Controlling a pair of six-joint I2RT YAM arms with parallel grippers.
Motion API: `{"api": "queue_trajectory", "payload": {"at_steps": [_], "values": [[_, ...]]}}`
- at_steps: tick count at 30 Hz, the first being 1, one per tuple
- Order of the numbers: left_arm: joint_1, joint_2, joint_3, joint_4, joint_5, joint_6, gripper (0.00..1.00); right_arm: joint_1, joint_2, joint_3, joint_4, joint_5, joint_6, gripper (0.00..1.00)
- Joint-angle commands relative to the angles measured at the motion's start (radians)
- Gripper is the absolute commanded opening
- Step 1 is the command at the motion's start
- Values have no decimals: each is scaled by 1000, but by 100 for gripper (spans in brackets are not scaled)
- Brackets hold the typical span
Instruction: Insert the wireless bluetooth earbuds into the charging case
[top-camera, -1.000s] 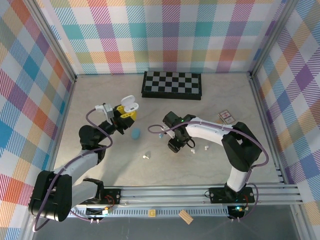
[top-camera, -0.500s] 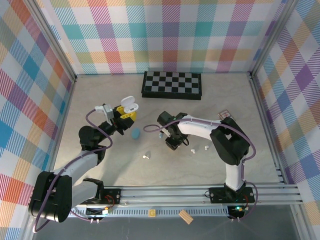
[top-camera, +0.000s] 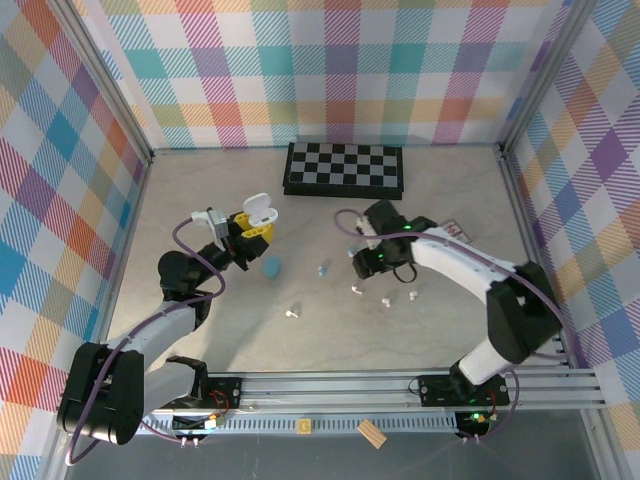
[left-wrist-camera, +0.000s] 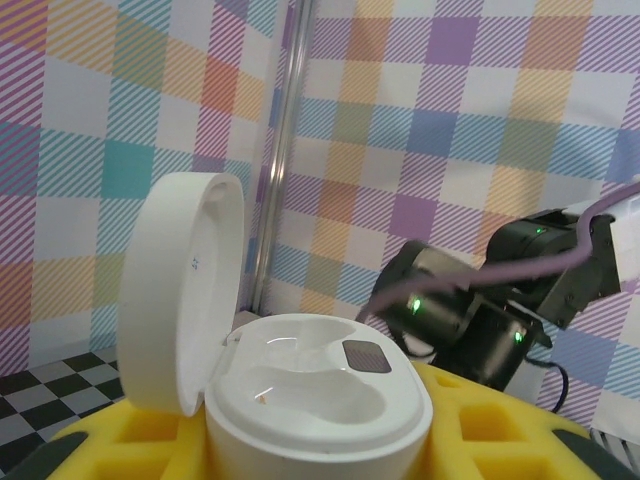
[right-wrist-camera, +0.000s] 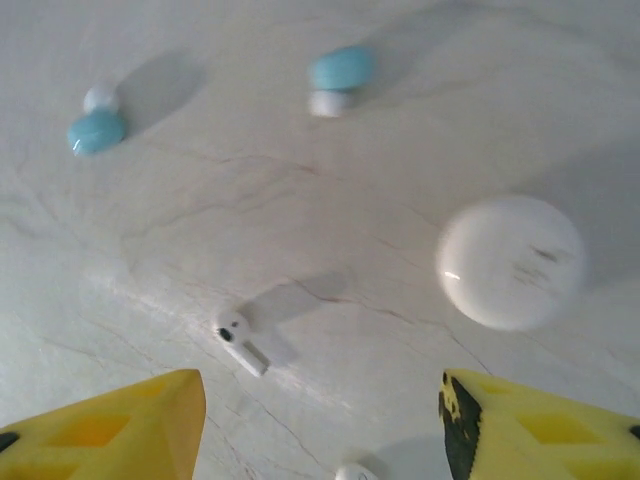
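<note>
Top external | right gripper (top-camera: 360, 264) moved right (jaws apart) | earbud (top-camera: 355, 290) uncovered

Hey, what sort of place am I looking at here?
Probably a robot test cell, not a home: plaid backdrop walls on a metal frame, two arms bolted to a rail, and a chessboard as a prop.

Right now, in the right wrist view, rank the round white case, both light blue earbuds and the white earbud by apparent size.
1. Round white case, clearly largest.
2. Upper light blue earbud and left light blue earbud: they look alike.
3. White earbud, slimmest; it lies nearer the camera, so this place is unsure.
</note>
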Motion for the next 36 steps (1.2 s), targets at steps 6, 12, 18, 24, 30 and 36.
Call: {"api": "queue_trajectory", "payload": {"at_steps": [6, 12, 18, 24, 30, 36], "values": [[-30, 14, 18, 38, 37, 31, 35, -229, -164, -203, 62, -213, 254, 63], [-57, 33, 22, 37, 40, 46, 35, -321, -121, -219, 74, -300, 246, 64], [-64, 6, 17, 15, 37, 50, 35, -369, -110, -283, 99, -190, 380, 62], [-71, -52, 18, -105, 29, 115, 35, -385, -108, -328, 120, -196, 444, 60], [-74, -58, 26, -133, 29, 140, 35, -385, -90, -380, 188, -252, 516, 58], [-77, -56, 25, -133, 31, 140, 35, -385, -86, -378, 195, -255, 509, 56]]}}
